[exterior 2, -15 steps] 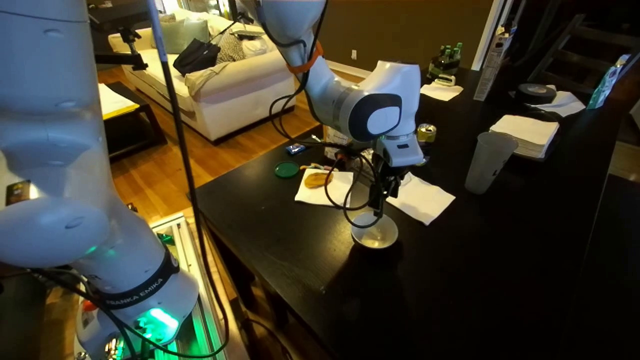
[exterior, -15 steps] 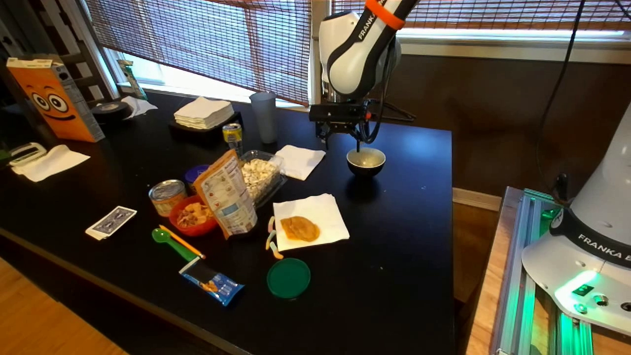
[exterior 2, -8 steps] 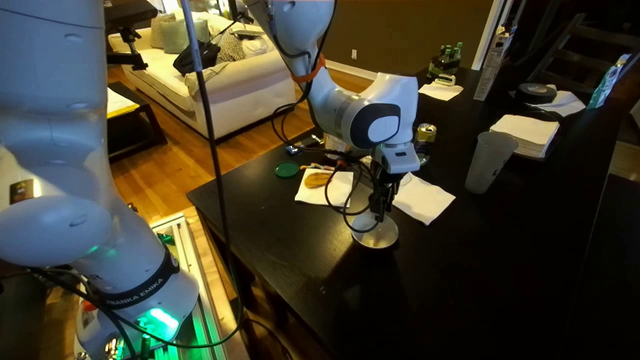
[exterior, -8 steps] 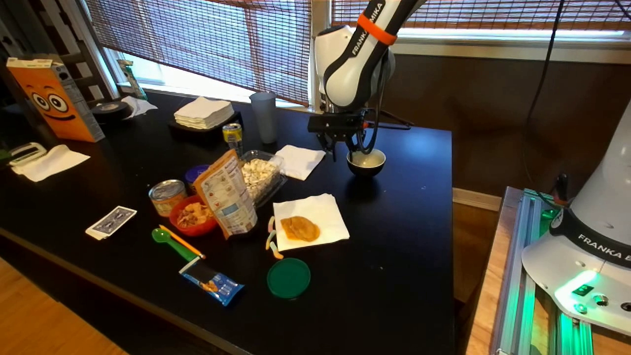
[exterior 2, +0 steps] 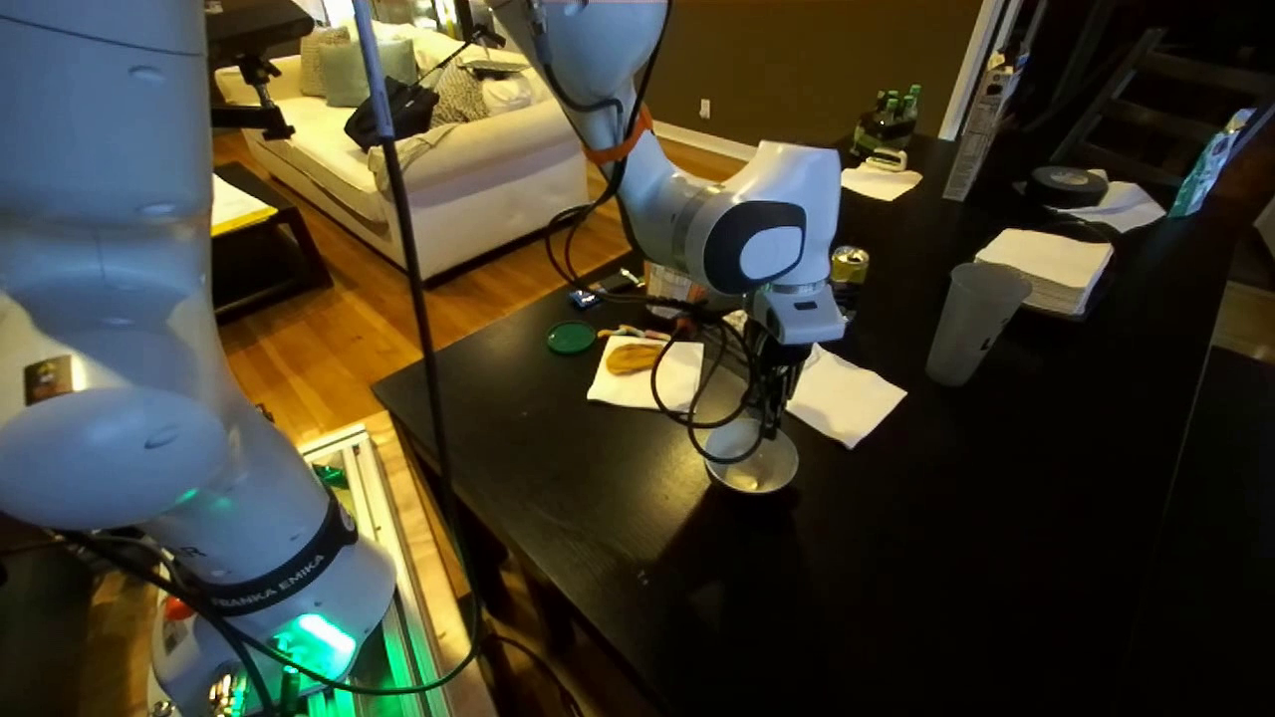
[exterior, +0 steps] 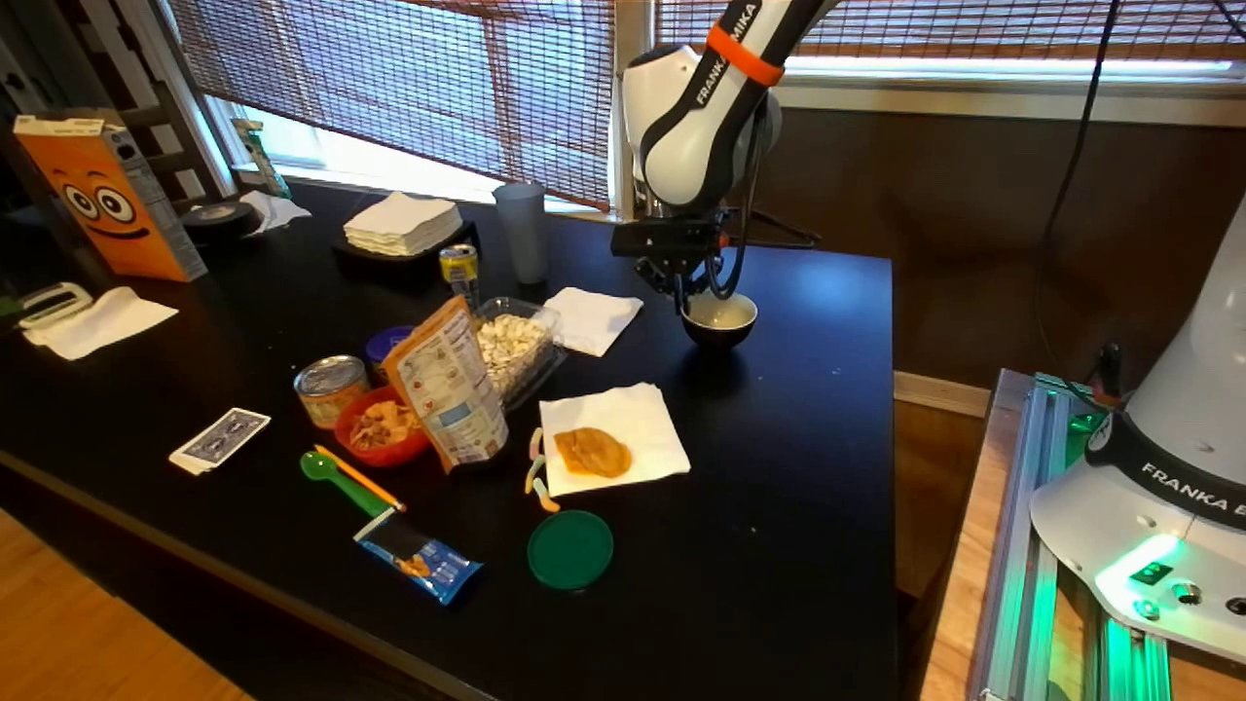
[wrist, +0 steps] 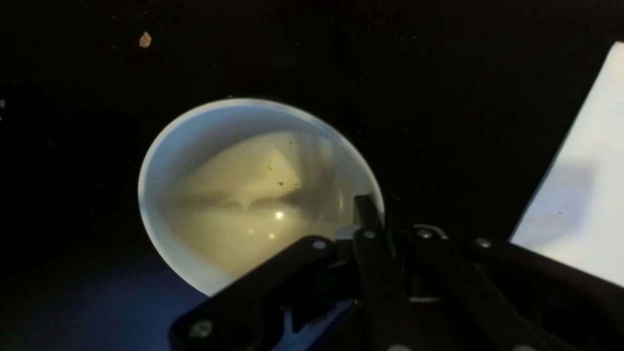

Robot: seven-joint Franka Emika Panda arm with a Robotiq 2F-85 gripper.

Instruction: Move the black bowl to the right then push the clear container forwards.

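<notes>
Brown blinds (exterior: 409, 88) hang behind the black desk (exterior: 779, 565), and a pale sofa (exterior 2: 488, 199) stands well away from it. The black bowl (exterior: 719, 328) is near one end of the desk, with a flat white napkin (exterior: 596, 321) close by. The claw (exterior: 681, 304) pinches the bowl's edge: one finger (wrist: 369, 214) goes inside the bowl and the other is outside. The bowl is pale inside, with a few tiny brown specks (wrist: 280, 184). Its bottom touches the desk. The clear tub (exterior: 545, 370) is well apart from the bowl, just beside the same napkin. It holds pale nuts (exterior: 508, 343). In an exterior view a snack bag (exterior: 450, 399) hides part of it.
</notes>
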